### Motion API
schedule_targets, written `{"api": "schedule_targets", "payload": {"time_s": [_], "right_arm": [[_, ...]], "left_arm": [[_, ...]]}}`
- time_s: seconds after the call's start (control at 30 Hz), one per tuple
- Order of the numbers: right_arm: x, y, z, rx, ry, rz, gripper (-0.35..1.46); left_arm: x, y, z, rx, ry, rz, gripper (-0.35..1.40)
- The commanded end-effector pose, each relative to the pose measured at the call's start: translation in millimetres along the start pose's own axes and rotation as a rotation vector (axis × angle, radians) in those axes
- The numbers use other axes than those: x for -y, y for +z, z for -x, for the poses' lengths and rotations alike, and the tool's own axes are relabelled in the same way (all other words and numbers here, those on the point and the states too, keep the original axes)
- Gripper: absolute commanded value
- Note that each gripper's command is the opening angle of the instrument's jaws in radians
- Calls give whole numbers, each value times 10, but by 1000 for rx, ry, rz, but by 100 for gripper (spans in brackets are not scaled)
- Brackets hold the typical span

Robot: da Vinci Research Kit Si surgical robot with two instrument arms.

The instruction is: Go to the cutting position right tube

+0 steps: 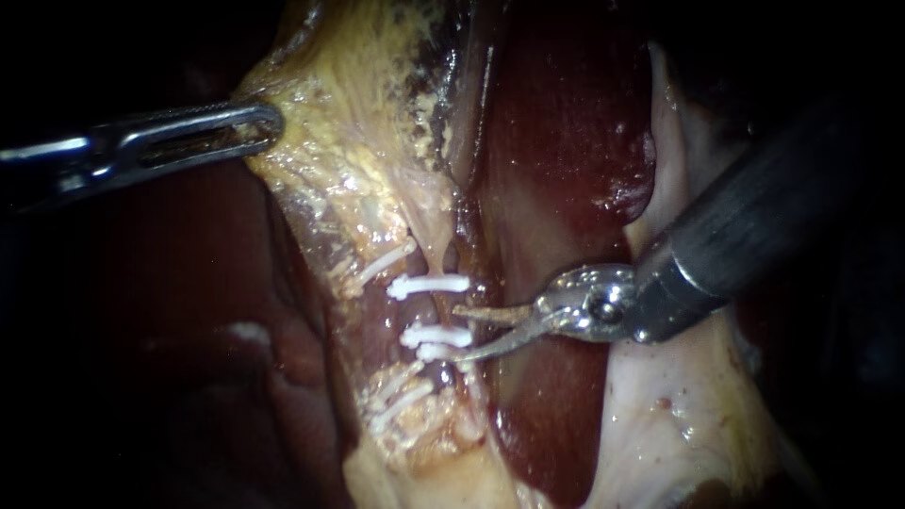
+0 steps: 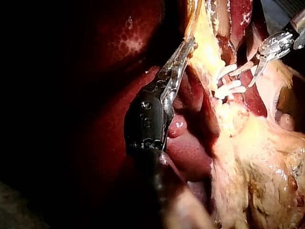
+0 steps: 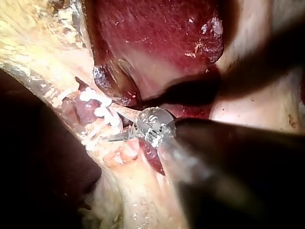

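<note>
Right instrument jaws open beside clips; left instrument clamps tissue.

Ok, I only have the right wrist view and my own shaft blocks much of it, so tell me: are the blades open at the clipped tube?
Observer: Yes, open. In the endoscope view the right instrument's upper blade points between the upper clip and the lower two clips.
Operator: And the lower blade?
Observer: Its tip lies by the end of the lowest clip; I cannot tell whether they touch.
Operator: Is the other instrument close?
Observer: No. The left instrument is well above the clips, shut on the yellowish tissue.
</note>
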Motion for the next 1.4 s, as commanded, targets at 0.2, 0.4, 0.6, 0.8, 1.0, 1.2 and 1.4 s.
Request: {"api": "schedule_targets", "payload": {"time_s": [0.2, 0.4, 0.6, 0.8, 1.0, 1.2, 1.4], "right_arm": [[-8, 11, -6, -4, 2, 11, 130], [-10, 22, -16, -36, 2, -12, 132], [-10, 27, -19, -52, -16, -63, 129], [-15, 44, -24, -58, 26, -103, 119], [-21, 61, -31, -63, 54, -94, 115], [-24, 66, -32, -67, 59, -94, 112], [-25, 65, -31, -66, 64, -95, 110]], "left_arm": [[1, -1, 1, 2, -1, 0, -35], [0, -2, 1, 2, -1, 0, -35], [0, -2, 1, 2, -1, 0, -35], [0, -2, 0, 2, -1, 0, -35], [0, -2, 0, 2, -1, 0, -35], [1, -3, 0, 2, -1, 1, -35], [1, -3, 0, 2, -1, 1, -35]]}}
